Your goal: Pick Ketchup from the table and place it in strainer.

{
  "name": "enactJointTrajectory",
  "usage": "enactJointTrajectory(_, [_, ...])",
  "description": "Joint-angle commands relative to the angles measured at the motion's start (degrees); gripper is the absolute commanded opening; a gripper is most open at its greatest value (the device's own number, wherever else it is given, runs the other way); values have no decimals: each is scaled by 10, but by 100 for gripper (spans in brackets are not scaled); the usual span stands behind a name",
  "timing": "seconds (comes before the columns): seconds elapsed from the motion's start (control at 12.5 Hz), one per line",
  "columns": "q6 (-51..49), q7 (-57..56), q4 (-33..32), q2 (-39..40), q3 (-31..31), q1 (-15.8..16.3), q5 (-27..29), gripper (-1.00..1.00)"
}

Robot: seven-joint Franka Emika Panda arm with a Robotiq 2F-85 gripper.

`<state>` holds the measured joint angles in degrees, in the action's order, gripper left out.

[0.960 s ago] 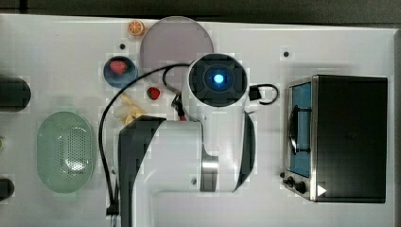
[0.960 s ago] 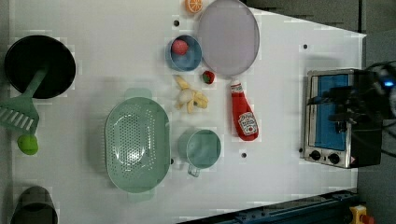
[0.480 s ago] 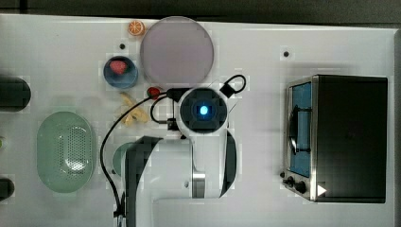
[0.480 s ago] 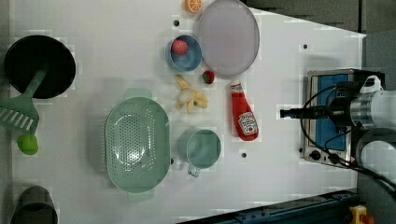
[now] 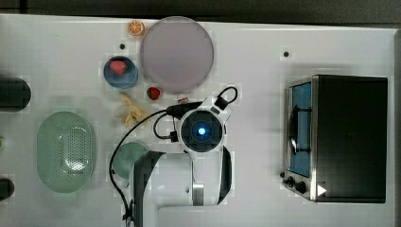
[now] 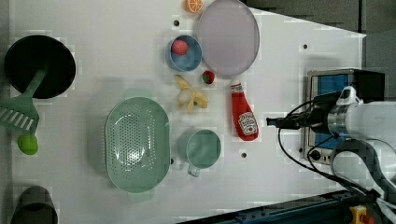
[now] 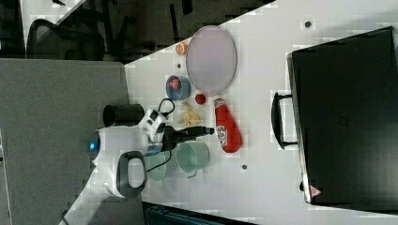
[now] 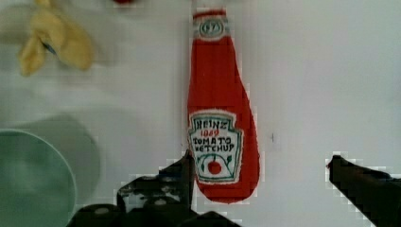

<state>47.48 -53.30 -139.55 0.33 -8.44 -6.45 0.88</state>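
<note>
Strainer point(image 6: 137, 143) first: at the left view's left we see the mint basket sitting empty, the green cup point(image 6: 201, 148) just to its right, and further right the Ketchup point(image 6: 243, 113) lying flat on the table point(image 6: 93, 56), cap toward the plate point(image 6: 228, 36). Compared with a second ago, when our arm was higher up, the gripper point(image 8: 265, 177) has come down toward the bottle. In the wrist view its fingers are spread, empty, the bottle's fat base lying off-centre well below them, so we judge the pick is about to begin.
</note>
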Motion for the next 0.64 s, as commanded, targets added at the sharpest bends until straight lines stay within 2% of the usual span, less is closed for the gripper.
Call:
enactJointTrajectory(0.08, [46, -24, -4, 50, -2, 0, -2, 100])
enactJointTrajectory(0.64, [170, -24, -5, 169, -1, 3, -3, 100])
